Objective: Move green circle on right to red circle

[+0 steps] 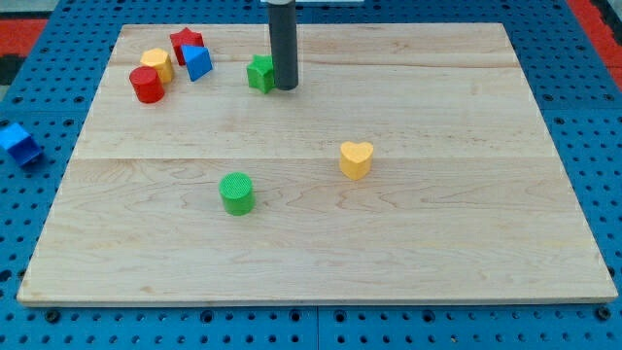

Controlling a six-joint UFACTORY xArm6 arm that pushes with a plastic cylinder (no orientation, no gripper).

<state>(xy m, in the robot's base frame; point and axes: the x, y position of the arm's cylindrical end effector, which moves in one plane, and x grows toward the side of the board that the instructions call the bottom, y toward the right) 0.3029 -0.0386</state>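
The green circle (236, 192) stands on the wooden board (437, 233) below the middle, left of centre. The red circle (147, 85) stands at the view's upper left, touching a yellow block (156, 64). My tip (284, 87) is at the view's top, touching the right side of a green star-like block (259, 73). The tip is well above and a little right of the green circle, and far right of the red circle.
A red star (185, 42) and a blue block (197, 62) sit beside the yellow block at upper left. A yellow heart (356, 158) lies right of centre. Another blue block (17, 142) lies off the board on the blue pegboard at the left.
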